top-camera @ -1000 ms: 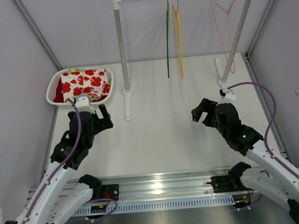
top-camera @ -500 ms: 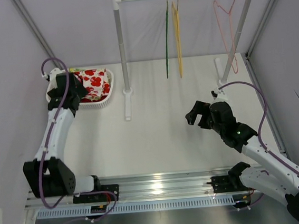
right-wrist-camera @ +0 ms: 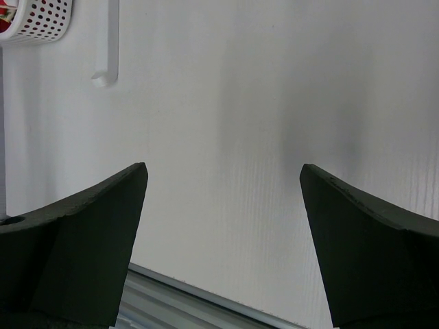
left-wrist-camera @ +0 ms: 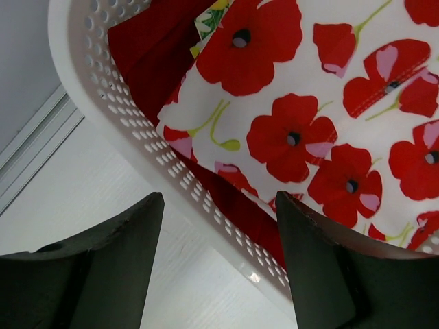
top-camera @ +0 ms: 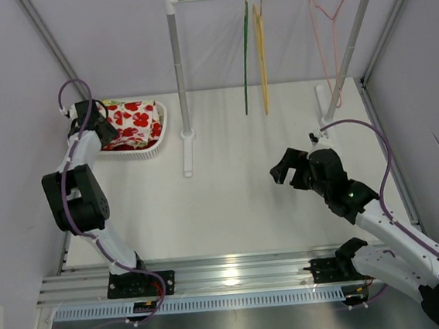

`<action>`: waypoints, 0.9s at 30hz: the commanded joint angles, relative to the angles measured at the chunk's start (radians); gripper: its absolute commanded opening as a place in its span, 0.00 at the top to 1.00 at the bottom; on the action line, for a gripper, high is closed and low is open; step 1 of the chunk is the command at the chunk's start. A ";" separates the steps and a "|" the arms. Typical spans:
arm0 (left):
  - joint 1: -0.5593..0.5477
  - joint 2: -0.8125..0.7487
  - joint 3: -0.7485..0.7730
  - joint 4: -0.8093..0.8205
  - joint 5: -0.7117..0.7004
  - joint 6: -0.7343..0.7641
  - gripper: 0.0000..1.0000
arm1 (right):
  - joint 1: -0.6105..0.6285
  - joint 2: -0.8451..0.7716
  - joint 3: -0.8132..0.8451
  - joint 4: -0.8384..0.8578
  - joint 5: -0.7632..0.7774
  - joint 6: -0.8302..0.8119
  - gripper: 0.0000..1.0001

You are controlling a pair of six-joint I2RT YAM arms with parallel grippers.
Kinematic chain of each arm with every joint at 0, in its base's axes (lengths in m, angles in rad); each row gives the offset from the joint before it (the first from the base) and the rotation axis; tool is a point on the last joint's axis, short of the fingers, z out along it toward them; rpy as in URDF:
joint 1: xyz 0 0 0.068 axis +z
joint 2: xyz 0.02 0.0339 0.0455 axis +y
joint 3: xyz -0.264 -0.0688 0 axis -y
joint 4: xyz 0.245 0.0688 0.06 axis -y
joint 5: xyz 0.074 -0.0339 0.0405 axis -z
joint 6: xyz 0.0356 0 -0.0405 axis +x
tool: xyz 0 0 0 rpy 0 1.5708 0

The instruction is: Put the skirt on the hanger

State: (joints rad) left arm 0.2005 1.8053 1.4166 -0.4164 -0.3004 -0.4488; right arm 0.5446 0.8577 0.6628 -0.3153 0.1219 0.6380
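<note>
The skirt (top-camera: 131, 117), white with red poppies, lies folded in a white perforated basket (top-camera: 155, 139) at the back left, on top of a dark red cloth (left-wrist-camera: 147, 51). My left gripper (top-camera: 105, 133) hangs open over the basket's front rim. In the left wrist view its jaws (left-wrist-camera: 219, 205) straddle the rim (left-wrist-camera: 116, 123), with the skirt (left-wrist-camera: 309, 103) just beyond and nothing held. A green hanger (top-camera: 245, 53), a yellow hanger (top-camera: 261, 51) and a pink hanger (top-camera: 332, 21) hang from the rail. My right gripper (top-camera: 287, 167) hovers open over bare table, its jaws (right-wrist-camera: 223, 171) empty.
The clothes rack's left post (top-camera: 179, 75) and its foot (top-camera: 188, 156) stand just right of the basket; the right post (top-camera: 345, 51) leans near my right arm. Grey walls close in on both sides. The rack foot (right-wrist-camera: 106, 48) and the basket's corner (right-wrist-camera: 38, 17) show in the right wrist view.
My left arm has swung from mid-table up to the basket's front rim, and its jaws have narrowed slightly. The right gripper has drifted a little to the left.
</note>
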 commanded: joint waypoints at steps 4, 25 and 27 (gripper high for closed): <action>0.053 0.077 0.125 0.076 0.060 0.091 0.27 | 0.002 -0.019 -0.012 0.062 -0.027 0.014 0.01; 0.073 0.216 0.235 0.039 0.063 0.102 0.33 | -0.003 0.017 -0.077 0.128 -0.028 0.002 0.00; 0.071 0.220 0.242 0.036 0.064 0.102 0.37 | -0.003 0.014 -0.081 0.128 -0.025 0.003 0.01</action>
State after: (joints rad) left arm 0.2630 2.0274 1.6127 -0.3897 -0.2485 -0.3481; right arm 0.5453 0.8780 0.5877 -0.2333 0.0959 0.6464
